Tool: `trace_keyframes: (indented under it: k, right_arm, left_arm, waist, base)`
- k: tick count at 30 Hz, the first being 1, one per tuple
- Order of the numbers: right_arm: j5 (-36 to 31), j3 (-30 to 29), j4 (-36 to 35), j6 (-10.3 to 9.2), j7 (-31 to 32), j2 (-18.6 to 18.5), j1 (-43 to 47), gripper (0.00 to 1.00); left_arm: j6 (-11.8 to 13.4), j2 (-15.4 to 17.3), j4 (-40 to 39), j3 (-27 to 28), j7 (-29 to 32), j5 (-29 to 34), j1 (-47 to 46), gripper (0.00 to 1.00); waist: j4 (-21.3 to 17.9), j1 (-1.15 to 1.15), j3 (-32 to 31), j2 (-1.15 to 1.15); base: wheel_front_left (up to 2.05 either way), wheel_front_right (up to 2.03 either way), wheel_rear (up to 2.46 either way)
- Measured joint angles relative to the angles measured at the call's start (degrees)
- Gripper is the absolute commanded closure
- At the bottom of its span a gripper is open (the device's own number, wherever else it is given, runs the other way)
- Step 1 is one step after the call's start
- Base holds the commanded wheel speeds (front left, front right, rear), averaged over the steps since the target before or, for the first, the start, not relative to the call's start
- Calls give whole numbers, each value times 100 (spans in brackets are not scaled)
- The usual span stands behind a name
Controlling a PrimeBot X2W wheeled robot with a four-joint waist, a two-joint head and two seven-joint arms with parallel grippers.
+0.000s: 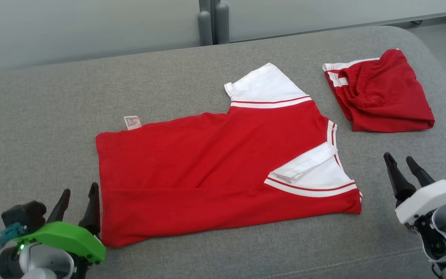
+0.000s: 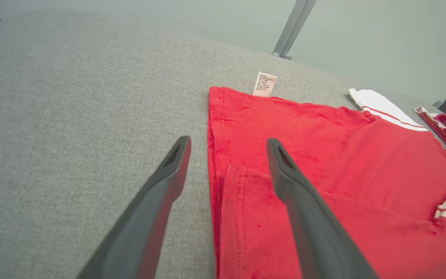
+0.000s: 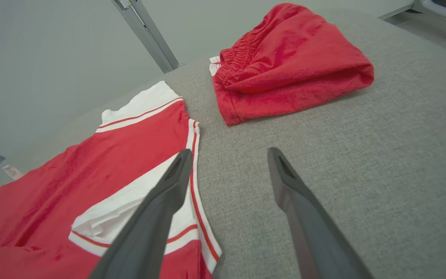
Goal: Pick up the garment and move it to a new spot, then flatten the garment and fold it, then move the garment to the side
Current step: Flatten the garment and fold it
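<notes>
Left gripper (image 1: 80, 190): open and empty, fingers spread; poised at the near left corner of the shirt, with one finger over red cloth and the other over bare grey fabric in the left wrist view; contact with the cloth impossible to tell.
Right gripper (image 1: 398, 157): open and empty, fingers spread; poised just off the shirt's right end, over bare cushion.
Shirt (image 1: 215, 166): red with white sleeves, spread out in the middle of the cushion, hem to the left, neck end to the right.
Near edge (image 1: 207, 209): folded over onto the body as a long red strip.
Near sleeve (image 1: 312, 166): white with red stripes, turned inward on top of the red body.
Far sleeve (image 1: 265, 85): white, lying flat, pointing away from the robot.
Tag (image 1: 132, 122): small, pale, poking out at the far left corner of the hem.
Shorts (image 1: 381, 97): red with white trim, a folded bundle at the far right, apart from the shirt.
Cushion (image 1: 52, 116): grey woven fabric, rounded at the far right corner.
</notes>
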Motion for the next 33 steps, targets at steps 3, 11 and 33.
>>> trace_keyframes:
  k: [3,11,33]
  right_arm:
    - [-165,132,-182,4,141,-65,-265,0]
    - [-423,490,-481,77,515,-81,-844,0]
    - [-563,823,-716,218,1040,-10,-1400,0]
  left_arm:
    - [32,91,99,-57,225,59,-356,0]
    - [34,169,625,-75,786,58,-1055,0]
    - [58,381,2129,46,1257,481,-2362,0]
  waist:
    - [-48,0,61,0]
    - [-240,0,211,0]
    - [-769,0,782,0]
  base:
    - [0,0,0]
    - [0,0,0]
    - [0,0,0]
